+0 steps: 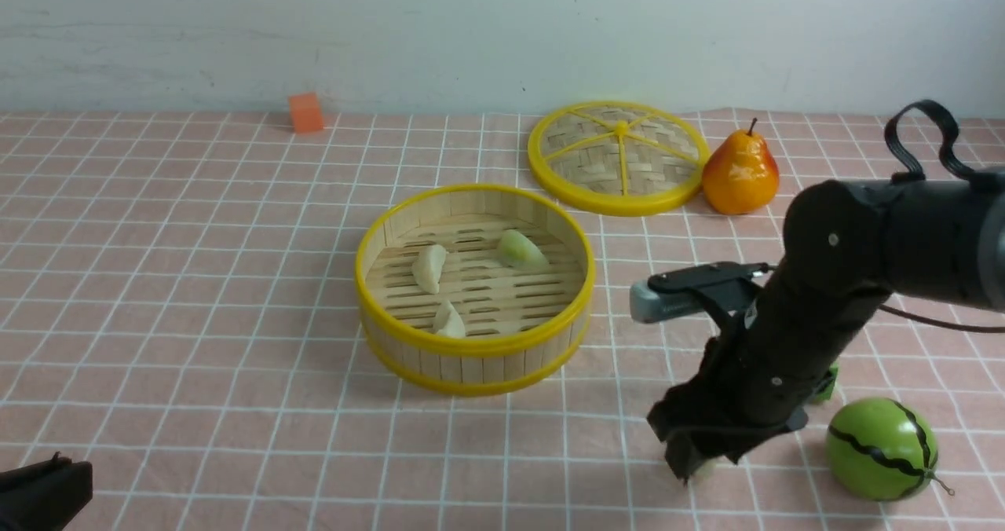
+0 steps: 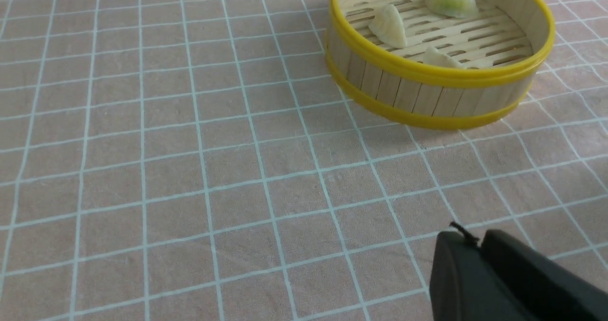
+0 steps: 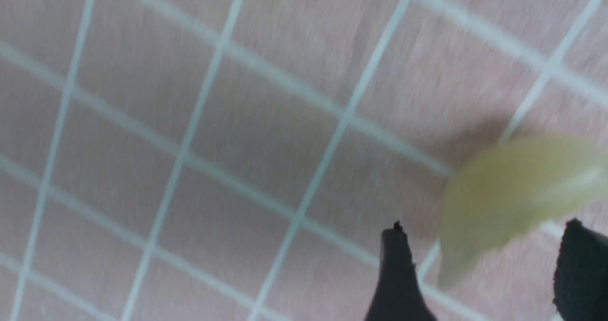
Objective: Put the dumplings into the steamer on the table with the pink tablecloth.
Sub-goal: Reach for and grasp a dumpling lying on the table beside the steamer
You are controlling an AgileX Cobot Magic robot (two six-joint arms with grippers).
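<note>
Three dumplings [image 1: 429,268] are sitting in the steamer [image 1: 473,287] mid-table, and the nearest one is half ducking behind the front rim. The right gripper [image 1: 695,468] is reaching down to the pink cloth [image 1: 196,280], right of the steamer and well apart from it. From the front the arm's bulk is covering most of it, and only a pale sliver of the fourth dumpling [image 1: 704,470] is peeking out at its tip. The wrist camera is showing that dumpling [image 3: 513,193] as a yellowish blur lying on the cloth between the two spread fingers [image 3: 399,273]; whether either finger is touching it, I cannot tell. A small green thing [image 1: 828,382] is hiding behind the arm, near the toy melon [image 1: 881,448]. The left gripper [image 1: 43,492] is barely poking in at the near left corner. Its own camera is catching it cut off by the edge, tips [image 2: 456,278] pressed together on nothing. The lid [image 1: 618,158] and pear [image 1: 740,173] are sitting at the back.
</note>
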